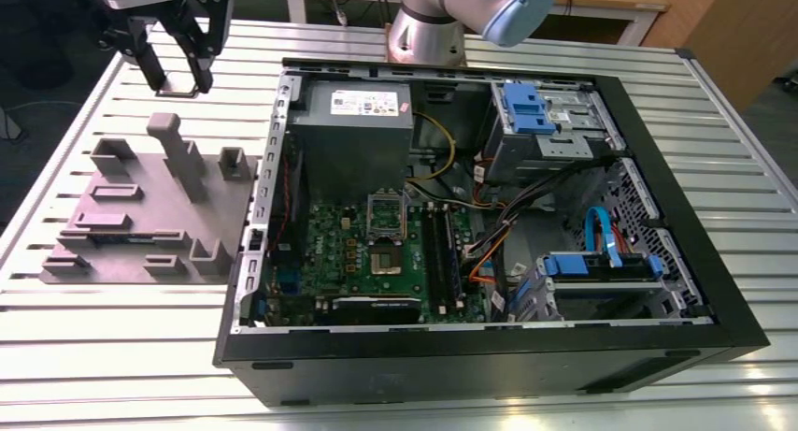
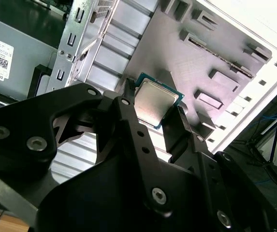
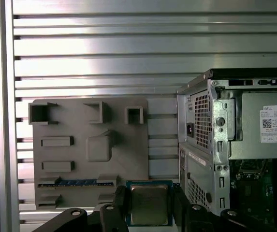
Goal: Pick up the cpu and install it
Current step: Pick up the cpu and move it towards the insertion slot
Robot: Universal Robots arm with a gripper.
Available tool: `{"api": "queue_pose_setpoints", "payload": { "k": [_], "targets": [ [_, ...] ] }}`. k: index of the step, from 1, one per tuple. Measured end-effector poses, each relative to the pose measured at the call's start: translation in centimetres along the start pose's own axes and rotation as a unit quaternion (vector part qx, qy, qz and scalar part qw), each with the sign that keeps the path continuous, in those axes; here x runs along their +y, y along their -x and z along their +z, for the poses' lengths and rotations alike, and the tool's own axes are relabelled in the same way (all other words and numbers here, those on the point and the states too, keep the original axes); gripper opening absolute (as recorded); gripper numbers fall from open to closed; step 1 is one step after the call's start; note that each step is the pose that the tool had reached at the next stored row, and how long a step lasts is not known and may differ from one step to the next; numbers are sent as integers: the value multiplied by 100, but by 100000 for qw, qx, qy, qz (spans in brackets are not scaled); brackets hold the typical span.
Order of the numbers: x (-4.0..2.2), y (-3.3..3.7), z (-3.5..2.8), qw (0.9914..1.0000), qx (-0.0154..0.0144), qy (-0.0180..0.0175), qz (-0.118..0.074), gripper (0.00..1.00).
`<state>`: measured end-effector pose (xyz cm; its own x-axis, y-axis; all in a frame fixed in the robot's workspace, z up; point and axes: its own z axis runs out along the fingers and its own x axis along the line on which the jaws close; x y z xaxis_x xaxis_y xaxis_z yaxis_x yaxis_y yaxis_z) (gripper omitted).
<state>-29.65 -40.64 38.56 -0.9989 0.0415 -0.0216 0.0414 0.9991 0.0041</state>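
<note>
The cpu (image 2: pixel 155 100), a small square chip with a silvery top and a thin blue-green rim, is clamped edge to edge between my black fingers (image 2: pixel 176 126). In the first wrist view the cpu (image 3: pixel 149 205) hangs above the slatted table, just off the grey parts holder (image 3: pixel 90 145). In the exterior view my gripper (image 1: pixel 178 83) is shut on it, high over the table at the exterior view's far left, outside the open computer case (image 1: pixel 499 356). The motherboard's processor socket (image 1: pixel 385 213) lies inside the case, well away from the gripper.
The grey parts holder (image 1: pixel 149 216) with raised posts sits on the slatted metal table (image 1: pixel 112 337), beside the case. Inside the case are a grey power supply box (image 1: pixel 353 108), black memory slots (image 1: pixel 439 253), blue drive brackets (image 1: pixel 530 108) and loose cables (image 1: pixel 499 235).
</note>
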Motion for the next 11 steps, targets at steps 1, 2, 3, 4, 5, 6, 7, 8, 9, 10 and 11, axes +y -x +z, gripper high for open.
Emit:
{"api": "queue_pose_setpoints", "payload": {
  "k": [1,2,3,4,5,6,7,8,9,10,11],
  "targets": [
    [0,4,0,100000,-2,2,-1,47],
    [0,8,0,100000,-2,2,0,47],
    [0,12,1,100000,-3,1,1,47],
    [1,16,0,100000,0,2,0,47],
    [1,20,0,100000,1,1,0,47],
    [1,24,1,100000,-3,4,0,47],
    [1,28,1,100000,-3,1,1,47],
    [1,32,1,100000,-2,2,1,47],
    [2,37,1,100000,-5,4,-1,47],
    [2,41,1,100000,-2,2,0,47],
    [2,46,1,100000,1,-1,-1,47]
  ]
}}
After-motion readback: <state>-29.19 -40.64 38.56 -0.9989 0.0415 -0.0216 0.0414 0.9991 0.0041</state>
